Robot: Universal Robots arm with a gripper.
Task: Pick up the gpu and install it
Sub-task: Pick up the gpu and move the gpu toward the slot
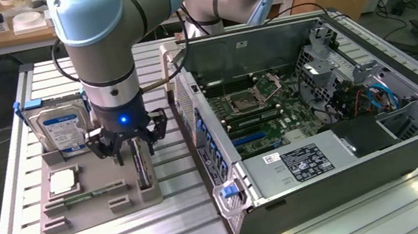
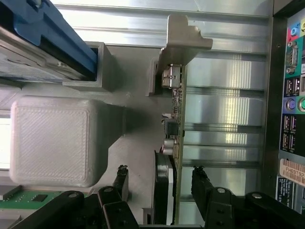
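While on edge, lower left in the exterior view, gpu (image 1: 144, 178) lengthwise down-frame inside open pincer (image 1: 136, 156); bracket (image 2: 180, 38) plain at wrist.

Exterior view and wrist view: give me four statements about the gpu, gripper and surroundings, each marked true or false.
1. The gripper is open, with a finger on each side of the gpu. True.
2. The gpu sits installed in the computer case. False: it stands on edge in the tray.
3. The hard drive stands upright in the tray. True.
4. The computer case is closed. False: its side is open and the motherboard shows.
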